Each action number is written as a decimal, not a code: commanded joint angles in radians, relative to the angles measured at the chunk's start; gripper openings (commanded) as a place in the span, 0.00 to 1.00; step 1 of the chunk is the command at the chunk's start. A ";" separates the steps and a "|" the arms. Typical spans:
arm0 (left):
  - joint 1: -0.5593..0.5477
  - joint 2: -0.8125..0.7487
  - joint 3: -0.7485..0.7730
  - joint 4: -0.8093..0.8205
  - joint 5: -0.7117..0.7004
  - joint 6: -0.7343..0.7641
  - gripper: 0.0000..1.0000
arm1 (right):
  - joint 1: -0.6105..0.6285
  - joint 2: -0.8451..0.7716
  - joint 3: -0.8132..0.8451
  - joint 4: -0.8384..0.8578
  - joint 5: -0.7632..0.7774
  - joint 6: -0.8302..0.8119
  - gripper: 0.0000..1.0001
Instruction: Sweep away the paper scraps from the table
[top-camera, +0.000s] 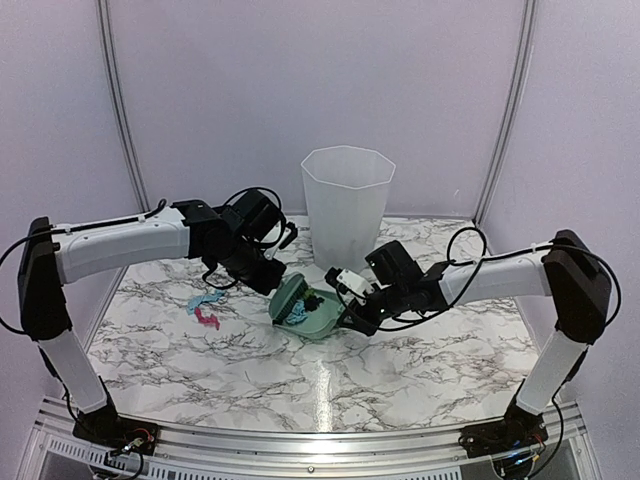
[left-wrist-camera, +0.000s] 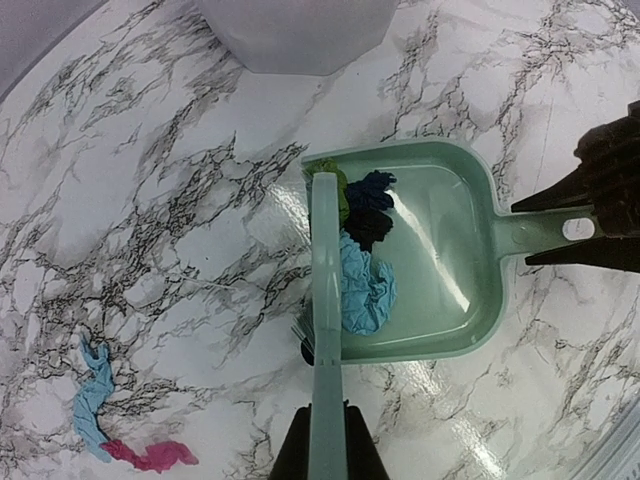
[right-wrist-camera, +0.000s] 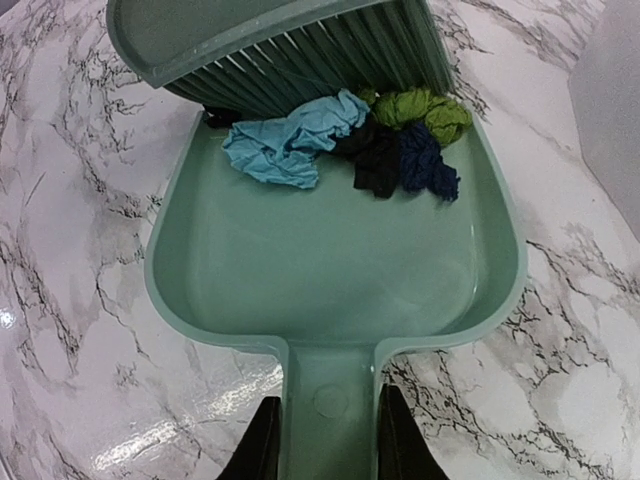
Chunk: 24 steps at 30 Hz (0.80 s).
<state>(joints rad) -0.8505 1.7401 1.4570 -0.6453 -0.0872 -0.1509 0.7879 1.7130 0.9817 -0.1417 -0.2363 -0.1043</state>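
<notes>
A mint-green dustpan (top-camera: 320, 312) (left-wrist-camera: 450, 250) (right-wrist-camera: 340, 270) lies on the table (top-camera: 400, 370); my right gripper (right-wrist-camera: 328, 440) (top-camera: 358, 310) is shut on its handle. My left gripper (left-wrist-camera: 328, 445) (top-camera: 262, 272) is shut on the mint-green brush (left-wrist-camera: 325, 300) (right-wrist-camera: 290, 50) (top-camera: 287, 297), whose bristles stand at the pan's mouth. Inside the mouth lie paper scraps: a light blue one (right-wrist-camera: 285, 145) (left-wrist-camera: 365, 285), a dark navy one (right-wrist-camera: 400, 160) (left-wrist-camera: 370, 205) and an olive-green one (right-wrist-camera: 425, 110). To the left, a light blue scrap (top-camera: 204, 301) (left-wrist-camera: 93, 395) and a magenta scrap (top-camera: 208, 319) (left-wrist-camera: 152, 455) rest on the table.
A tall translucent white bin (top-camera: 346, 205) (left-wrist-camera: 295, 30) stands behind the dustpan at the back of the table. A metal rail (top-camera: 320, 440) runs along the front edge. Purple walls close in the back and sides.
</notes>
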 joint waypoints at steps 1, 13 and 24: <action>-0.031 -0.019 0.011 -0.044 0.018 -0.039 0.00 | 0.010 -0.015 -0.028 0.072 0.008 0.019 0.00; -0.074 -0.058 0.012 -0.069 -0.066 -0.081 0.00 | 0.014 -0.035 -0.082 0.186 -0.012 0.026 0.00; -0.077 -0.117 0.020 -0.076 -0.111 -0.089 0.00 | 0.019 -0.031 -0.101 0.225 -0.034 0.040 0.00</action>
<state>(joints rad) -0.9237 1.6539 1.4555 -0.6937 -0.1741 -0.2283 0.7940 1.7050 0.8860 0.0349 -0.2481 -0.0780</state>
